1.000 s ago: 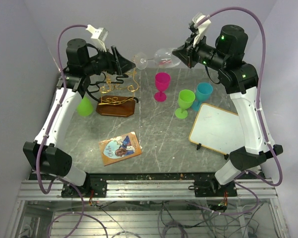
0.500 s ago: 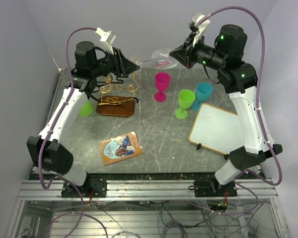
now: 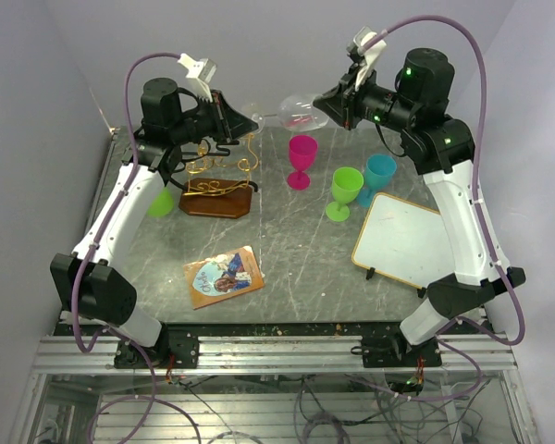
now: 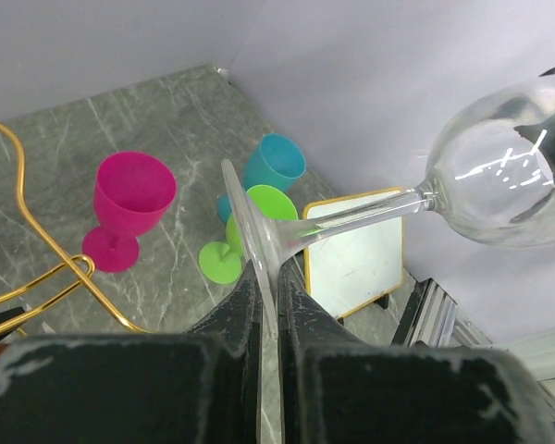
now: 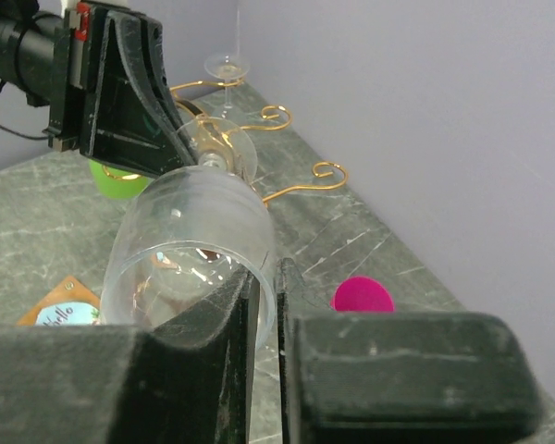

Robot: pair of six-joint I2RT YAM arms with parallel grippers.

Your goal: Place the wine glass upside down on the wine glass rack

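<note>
A clear wine glass [image 3: 301,109] hangs on its side in the air above the table's back edge, stretched between both arms. My left gripper [image 3: 239,118] is shut on its round foot [image 4: 254,231], which stands edge-on between the fingers [image 4: 245,296]. My right gripper [image 5: 266,273] is shut on the bowl [image 5: 199,240], with one finger inside the rim and one outside. The wine glass rack [image 3: 224,171], gold wire scrolls on a dark brown wooden base [image 3: 217,202], stands below the left gripper. Its curled arms [image 5: 296,185] show under the glass.
A pink goblet [image 3: 302,159], a green goblet [image 3: 344,191] and a teal goblet [image 3: 379,174] stand right of the rack. Another green goblet [image 3: 159,201] hangs upside down at the rack's left. A white board [image 3: 402,240] is at the right, a picture card [image 3: 225,276] near the front.
My left arm moved toward the glass and its jaws closed on the foot. The right arm stayed holding the bowl.
</note>
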